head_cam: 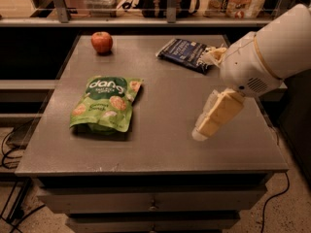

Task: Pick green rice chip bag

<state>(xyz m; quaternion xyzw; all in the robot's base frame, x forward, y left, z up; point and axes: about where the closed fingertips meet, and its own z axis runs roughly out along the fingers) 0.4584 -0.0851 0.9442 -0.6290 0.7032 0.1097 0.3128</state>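
Note:
The green rice chip bag point(104, 104) lies flat on the left half of the grey table point(160, 144), its white "dang" lettering towards the far side. My gripper point(204, 129) hangs over the right part of the table, its pale tips pointing down and to the left, well to the right of the bag and not touching it. It holds nothing that I can see. The white arm comes in from the right edge of the view.
A red apple point(102, 42) sits at the far left corner. A dark blue chip bag point(186, 54) lies at the far right, partly behind my arm. A shelf with glass and goods runs behind the table. Drawers are below the front edge.

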